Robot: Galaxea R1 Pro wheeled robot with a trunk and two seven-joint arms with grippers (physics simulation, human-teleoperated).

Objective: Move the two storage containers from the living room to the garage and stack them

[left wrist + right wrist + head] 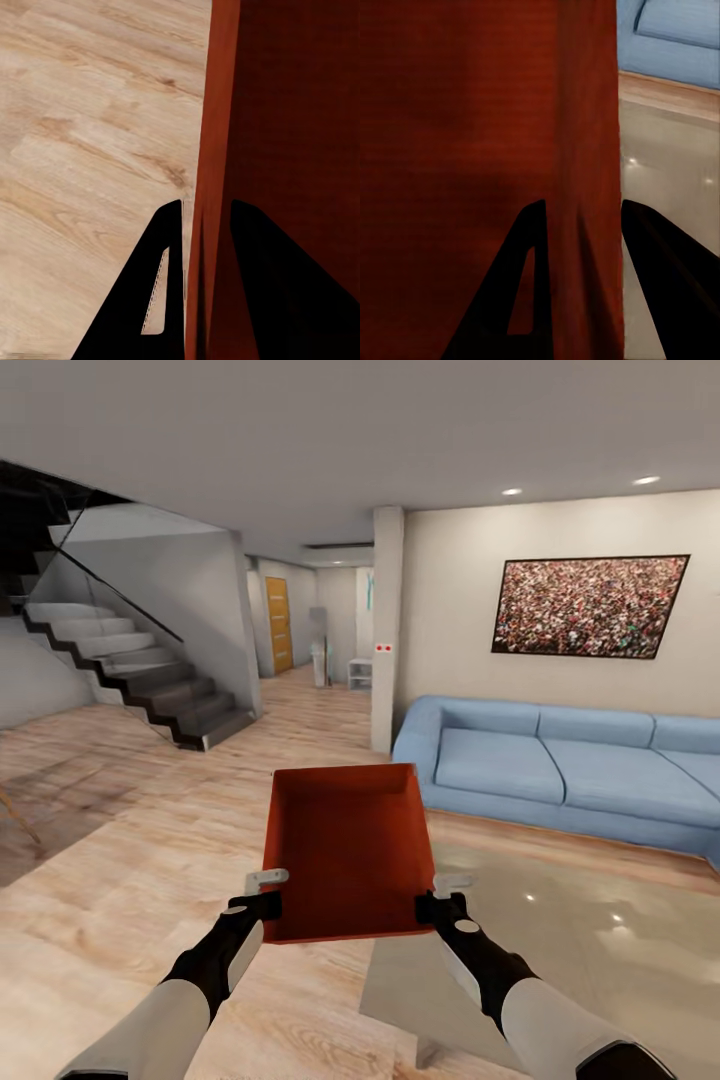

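One orange-red storage container point(345, 850) hangs in front of me above the living room's wood-plank floor, open side up. My left gripper point(265, 895) is shut on its left wall near the close corner; the left wrist view shows that wall point(214, 150) pinched between the two black fingers point(142, 300). My right gripper point(445, 898) is shut on the right wall, and in the right wrist view the wall point(585, 150) runs between its fingers point(521, 292).
A blue sofa point(570, 770) stands at the right under a framed picture. A glossy low table point(560, 950) lies just right of the container. A staircase point(140, 670) rises at the left. A pillar point(386, 630) flanks a hallway with an orange door point(278, 625).
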